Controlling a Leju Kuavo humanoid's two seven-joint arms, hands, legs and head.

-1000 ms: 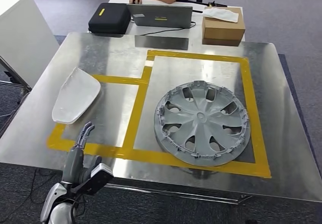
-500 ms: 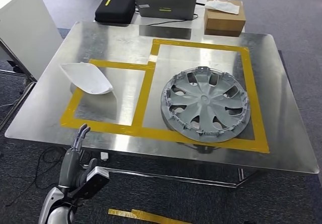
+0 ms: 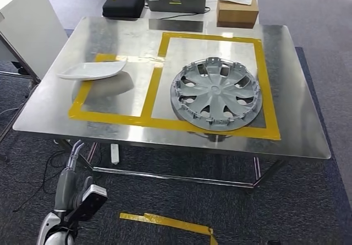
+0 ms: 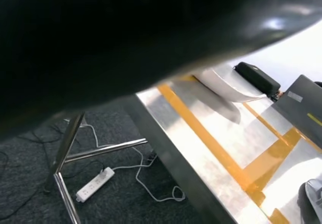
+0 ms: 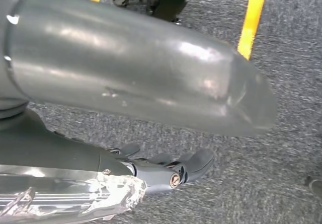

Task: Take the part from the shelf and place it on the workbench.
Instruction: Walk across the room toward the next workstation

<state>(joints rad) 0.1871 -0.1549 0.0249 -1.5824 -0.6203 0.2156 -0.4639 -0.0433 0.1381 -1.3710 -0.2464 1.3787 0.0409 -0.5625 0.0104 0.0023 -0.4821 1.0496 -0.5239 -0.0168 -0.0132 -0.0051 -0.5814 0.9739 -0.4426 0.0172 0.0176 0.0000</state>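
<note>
A white curved part [image 3: 92,70] (shell-like, tilted on one edge) rests across the left edge of the workbench's [image 3: 49,118] left yellow-taped box.

Steel workbench [image 3: 290,91] bearing yellow tape outlines [image 3: 147,99], white part [image 3: 91,70] near left edge, hubcap [image 3: 216,93] right of centre.

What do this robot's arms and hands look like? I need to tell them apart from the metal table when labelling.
The left arm is rounded and silver, ending in a grey left hand with slim darker fingers and a black box with a pale edge at the wrist. In the right wrist view the right hand shows dark grey fingers with a small round metal fastener, beside crinkled silver foil with thin cables.
</note>
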